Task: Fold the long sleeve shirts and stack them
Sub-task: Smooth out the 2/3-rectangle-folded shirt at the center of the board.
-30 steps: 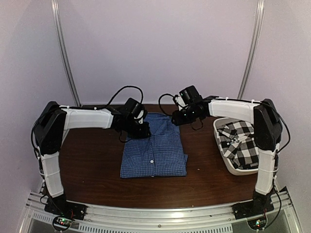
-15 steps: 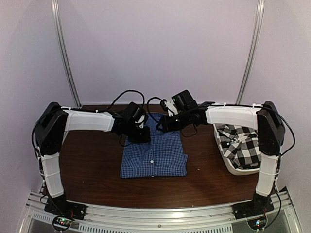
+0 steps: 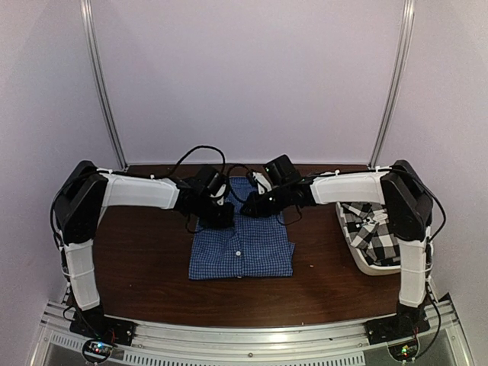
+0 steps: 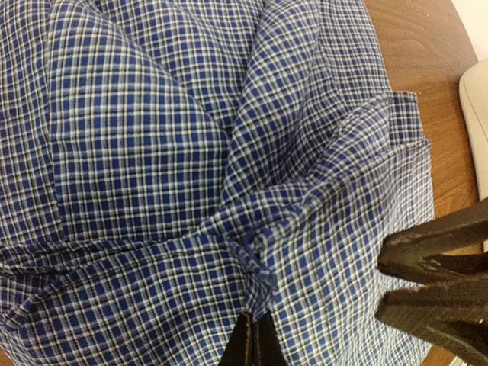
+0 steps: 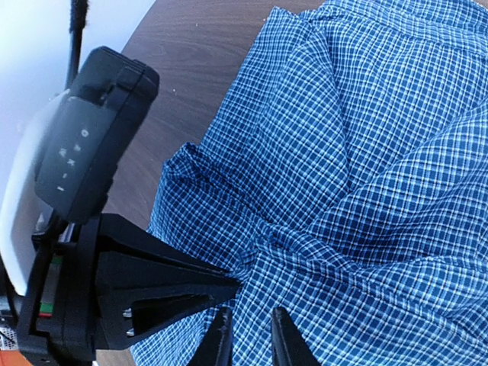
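Pinching the blue gingham shirt (image 3: 242, 248) near its middle, the left gripper (image 4: 252, 347) is clenched on cloth. Whether the right gripper (image 5: 249, 339) has a hold, I cannot tell. Next, the left one likely needs to open and let go.

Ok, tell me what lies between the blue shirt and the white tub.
Only bare brown tabletop between the blue shirt and the white tub; the right arm crosses above its far end. The top external view shows it.
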{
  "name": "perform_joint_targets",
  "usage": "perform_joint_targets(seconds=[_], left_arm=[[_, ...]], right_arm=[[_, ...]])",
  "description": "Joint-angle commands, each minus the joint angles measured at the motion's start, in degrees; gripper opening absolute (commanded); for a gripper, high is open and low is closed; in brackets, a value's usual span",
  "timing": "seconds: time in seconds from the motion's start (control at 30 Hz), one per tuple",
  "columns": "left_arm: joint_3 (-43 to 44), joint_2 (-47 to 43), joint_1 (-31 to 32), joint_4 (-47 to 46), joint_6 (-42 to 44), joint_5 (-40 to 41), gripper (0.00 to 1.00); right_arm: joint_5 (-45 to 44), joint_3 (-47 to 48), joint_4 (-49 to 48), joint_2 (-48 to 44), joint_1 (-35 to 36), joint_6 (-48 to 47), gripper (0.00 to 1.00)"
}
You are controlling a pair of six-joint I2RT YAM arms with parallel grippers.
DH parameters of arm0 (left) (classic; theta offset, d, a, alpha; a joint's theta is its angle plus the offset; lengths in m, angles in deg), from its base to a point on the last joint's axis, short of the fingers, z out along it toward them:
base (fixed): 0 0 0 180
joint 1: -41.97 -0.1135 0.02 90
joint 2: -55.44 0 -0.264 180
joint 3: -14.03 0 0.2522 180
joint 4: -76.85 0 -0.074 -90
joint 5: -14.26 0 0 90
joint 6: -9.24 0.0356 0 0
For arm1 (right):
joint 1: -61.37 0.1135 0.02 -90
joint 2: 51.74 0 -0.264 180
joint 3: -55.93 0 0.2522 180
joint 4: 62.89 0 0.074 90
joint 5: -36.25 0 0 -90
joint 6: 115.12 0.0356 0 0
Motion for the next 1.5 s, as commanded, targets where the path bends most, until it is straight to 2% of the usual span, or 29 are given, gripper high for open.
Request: perform_joint_targets(seconds=[0.0, 0.3, 0.5, 0.87, 1.27, 1.47], left_arm=[[-1.29, -2.31, 0.35, -1.92, -0.33, 1.09, 0.0], [-2.65, -6.17, 0.65, -2.74, -0.95, 2.38, 0.0], [-2.35, -5.28, 0.96, -5.18, -0.78, -0.29, 0.0], [1.73, 1.19, 0.96, -8.67, 0.41, -3.55, 0.01], [10.74, 11.74, 0.48, -7.0, 2.28, -5.0, 0.05], [11.97, 11.68, 0.13, -6.1, 2.75, -4.05, 0.16]], right_arm=[[1.2, 0.35, -1.96, 2.74, 0.31, 0.85, 0.18], [-1.01, 4.02, -1.35, 8.52, 0.23, 0.73, 0.16], [-0.96, 6.69, -2.08, 11.66, -0.22, 1.27, 0.2], [-0.8, 1.1, -6.18, 2.4, -5.77, 4.28, 0.31], [-2.98, -9.64, -8.75, -7.77, -6.74, 4.6, 0.34], [-2.05, -13.12, -9.87, -5.41, -6.9, 4.17, 0.33]])
